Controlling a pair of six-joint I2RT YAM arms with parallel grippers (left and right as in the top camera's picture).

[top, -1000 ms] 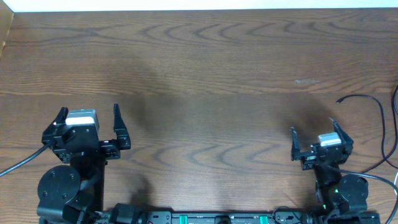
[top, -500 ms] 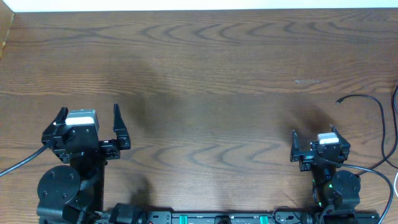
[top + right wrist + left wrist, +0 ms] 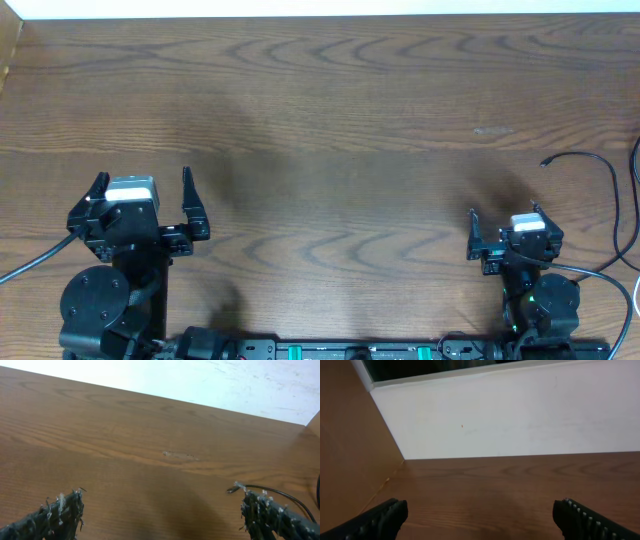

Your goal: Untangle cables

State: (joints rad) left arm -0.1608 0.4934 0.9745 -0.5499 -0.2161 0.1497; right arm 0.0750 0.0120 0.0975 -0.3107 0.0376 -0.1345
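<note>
A thin black cable (image 3: 597, 167) lies at the table's far right, its plug end (image 3: 546, 160) pointing left; it runs down and off the right edge. Another black cable (image 3: 636, 150) barely shows at that edge, and a thin white one (image 3: 622, 287) lies by the right arm's base. My right gripper (image 3: 505, 224) is open and empty, left of and nearer than the plug. In the right wrist view the plug (image 3: 233, 489) lies just beyond the right finger of that gripper (image 3: 160, 505). My left gripper (image 3: 143, 190) is open and empty at the near left, far from the cables; it also shows in the left wrist view (image 3: 480, 510).
The brown wooden table (image 3: 320, 110) ends at a white wall (image 3: 520, 415) at the back. A brown side panel (image 3: 345, 450) stands at the left. A small pale scuff (image 3: 492, 130) marks the wood. The arm bases sit along the near edge.
My right gripper has drawn back slightly toward its base and then held still. The left arm and the cables have not moved.
</note>
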